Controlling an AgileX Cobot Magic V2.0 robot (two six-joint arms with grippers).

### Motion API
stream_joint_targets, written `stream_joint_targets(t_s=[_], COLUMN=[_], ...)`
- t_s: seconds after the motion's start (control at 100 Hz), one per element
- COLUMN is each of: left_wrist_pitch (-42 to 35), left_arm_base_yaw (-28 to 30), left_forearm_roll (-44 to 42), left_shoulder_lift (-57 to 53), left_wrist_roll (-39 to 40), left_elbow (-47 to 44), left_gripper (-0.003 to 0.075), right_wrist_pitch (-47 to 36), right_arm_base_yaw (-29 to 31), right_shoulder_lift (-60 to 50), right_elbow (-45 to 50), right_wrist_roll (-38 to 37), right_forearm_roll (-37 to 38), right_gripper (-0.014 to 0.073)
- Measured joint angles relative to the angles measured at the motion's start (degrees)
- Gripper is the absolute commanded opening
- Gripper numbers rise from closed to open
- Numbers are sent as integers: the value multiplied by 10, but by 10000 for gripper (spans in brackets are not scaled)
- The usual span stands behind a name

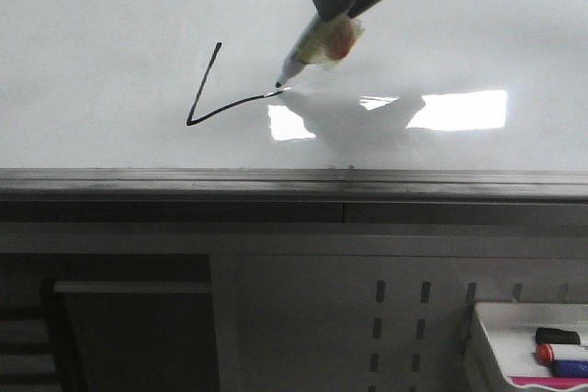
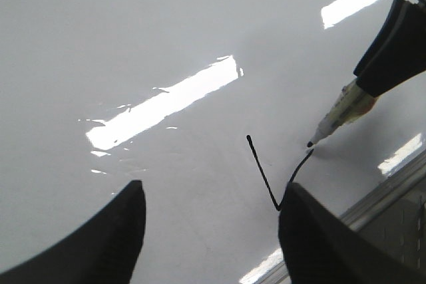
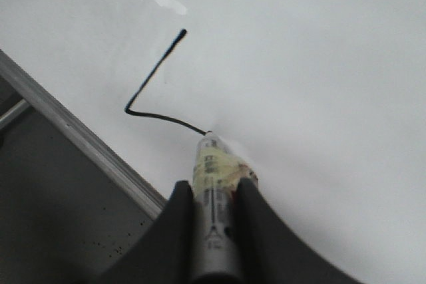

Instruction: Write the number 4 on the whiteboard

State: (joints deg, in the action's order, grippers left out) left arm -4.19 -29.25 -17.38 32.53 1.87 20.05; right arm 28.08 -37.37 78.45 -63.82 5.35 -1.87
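The whiteboard [image 1: 110, 25] is glossy white with a grey rail along its near edge. On it are two joined black strokes of the number 4 [image 1: 204, 98]: a slanted downstroke and a crossbar running right. They also show in the left wrist view [image 2: 266, 177] and the right wrist view [image 3: 154, 78]. My right gripper [image 3: 215, 187] is shut on a marker pen [image 1: 317, 48], whose tip is just off the board at the crossbar's right end. My left gripper [image 2: 210, 211] is open and empty, held back away from the strokes.
The grey metal edge rail [image 1: 294, 185] runs across the front of the board. A small white tray [image 1: 528, 346] with red, blue and black markers sits at the lower right, below the board. A bright light reflection [image 1: 459, 109] lies on the board.
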Motion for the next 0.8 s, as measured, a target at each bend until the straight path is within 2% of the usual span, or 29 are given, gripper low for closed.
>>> stream_joint_targets(t_s=[0.25, 0.41, 0.8], left_wrist_pitch=[0, 1, 1], left_arm_base_yaw=[0, 0, 0], left_forearm_roll=[0, 0, 0], left_shoulder_lift=[0, 0, 0], left_wrist_roll=[0, 0, 0], left_elbow=[0, 0, 0], left_gripper=[409, 409, 409], right_wrist_pitch=[-39, -4, 12], right_arm_base_yaw=[-10, 0, -42], right_shoulder_lift=[18, 54, 53], right_elbow=[-54, -54, 14], right_wrist_roll=[0, 0, -1], right_forearm_roll=[1, -3, -40], right_gripper=[-64, -64, -64])
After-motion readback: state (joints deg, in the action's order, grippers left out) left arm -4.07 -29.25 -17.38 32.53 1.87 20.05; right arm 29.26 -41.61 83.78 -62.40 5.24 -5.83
